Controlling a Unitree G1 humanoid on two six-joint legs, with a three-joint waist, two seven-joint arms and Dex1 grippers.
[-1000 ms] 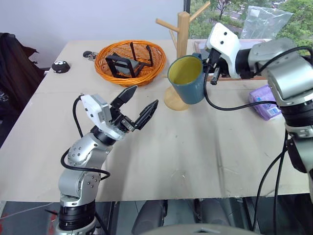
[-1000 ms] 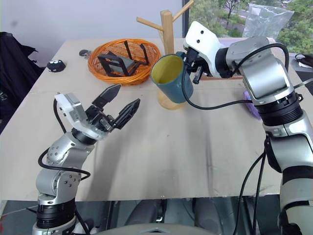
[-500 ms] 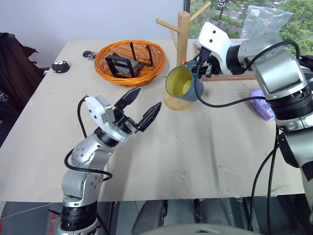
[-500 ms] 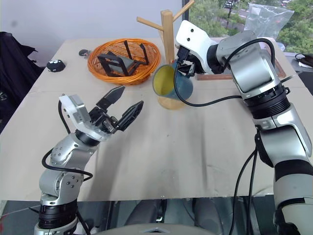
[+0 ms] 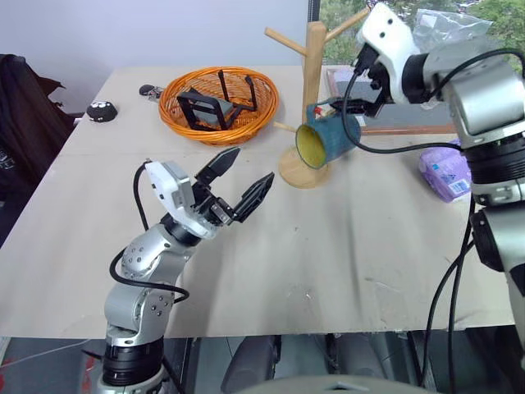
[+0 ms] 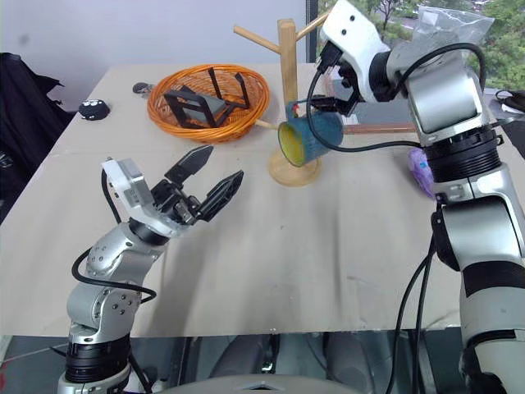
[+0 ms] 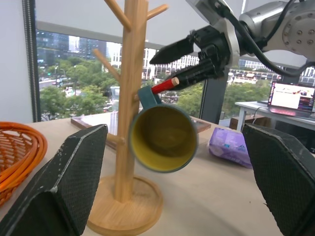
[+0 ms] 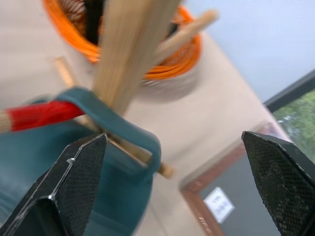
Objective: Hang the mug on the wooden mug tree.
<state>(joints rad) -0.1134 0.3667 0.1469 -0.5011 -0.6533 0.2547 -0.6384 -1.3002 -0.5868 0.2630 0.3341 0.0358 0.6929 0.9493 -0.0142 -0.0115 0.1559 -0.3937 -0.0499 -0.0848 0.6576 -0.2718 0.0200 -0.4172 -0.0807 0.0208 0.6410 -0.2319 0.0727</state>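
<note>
Mug (image 5: 326,141), teal-blue outside and yellow inside, hangs tilted by its loop handle from the red-tipped peg of the wooden mug tree (image 5: 312,98), mouth facing the near left. Right gripper (image 7: 189,61) hovers just beside the handle, fingers spread and empty. Left gripper (image 5: 244,176) waits open over the table (image 5: 344,246), near the orange basket (image 5: 218,103).

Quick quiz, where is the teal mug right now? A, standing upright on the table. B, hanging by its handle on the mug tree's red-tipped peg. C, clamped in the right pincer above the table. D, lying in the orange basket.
B: the mug hangs tilted from the red-tipped peg of the wooden mug tree, its handle looped over it, and the right pincer stands open, clear of it.
</note>
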